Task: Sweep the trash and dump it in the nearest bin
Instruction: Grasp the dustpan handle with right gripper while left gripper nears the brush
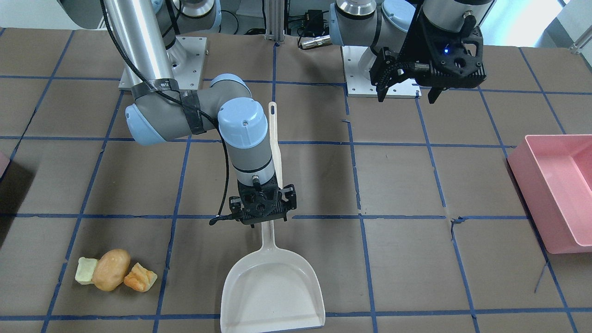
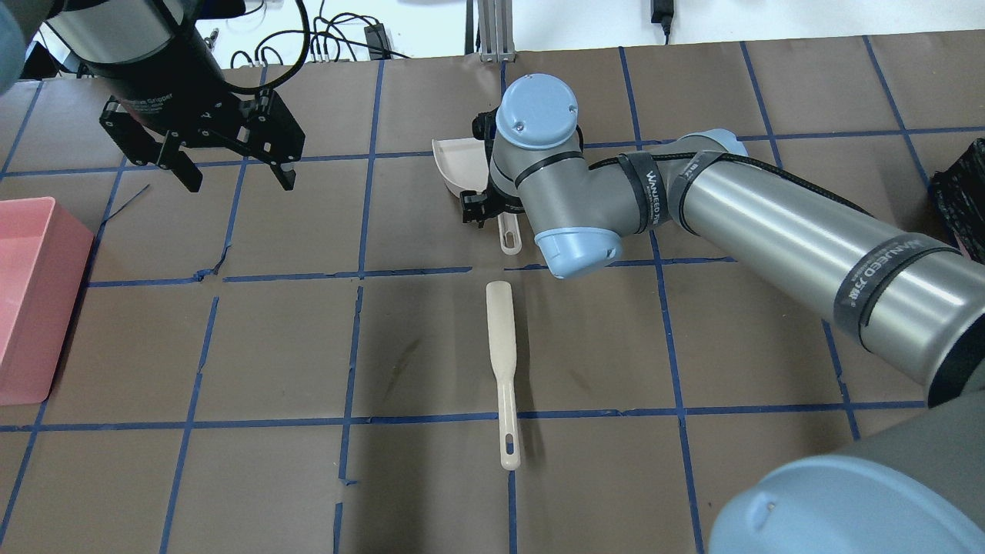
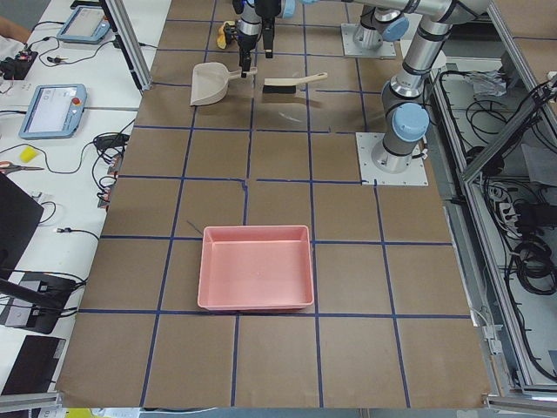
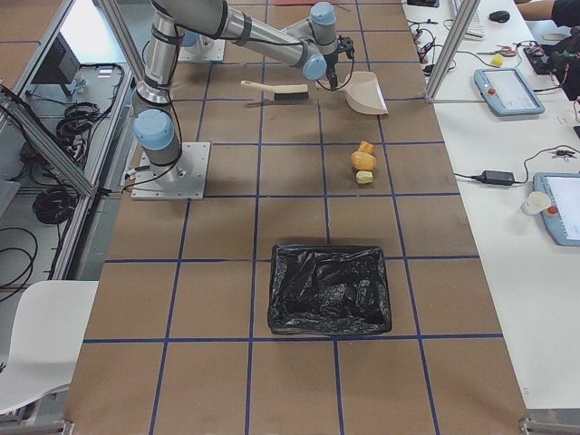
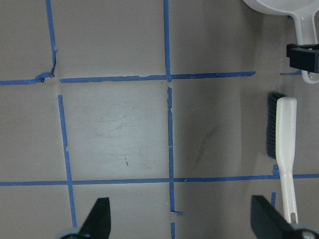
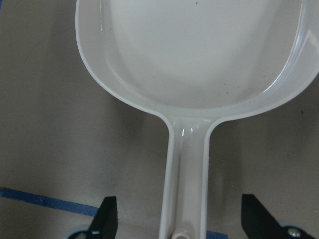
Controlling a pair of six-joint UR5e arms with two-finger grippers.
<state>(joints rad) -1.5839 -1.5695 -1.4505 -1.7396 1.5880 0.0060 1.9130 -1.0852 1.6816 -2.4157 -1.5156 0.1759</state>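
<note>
The trash lies in a tight group on the table: a pale green cube (image 1: 85, 270), a tan potato-shaped lump (image 1: 111, 269) and an orange-yellow chunk (image 1: 140, 277). A cream dustpan (image 1: 273, 286) lies flat, about a grid square to the side of them. My right gripper (image 1: 264, 221) is low over its handle (image 6: 187, 169), jaws open on either side of it. A cream brush (image 2: 500, 369) lies behind the dustpan, in line with the handle. My left gripper (image 1: 408, 97) hangs open and empty above the table, far from these things.
A pink bin (image 1: 555, 189) stands at the table's end on my left. A bin lined with a black bag (image 4: 331, 288) stands toward my right end, beyond the trash. Blue tape lines grid the brown table cover.
</note>
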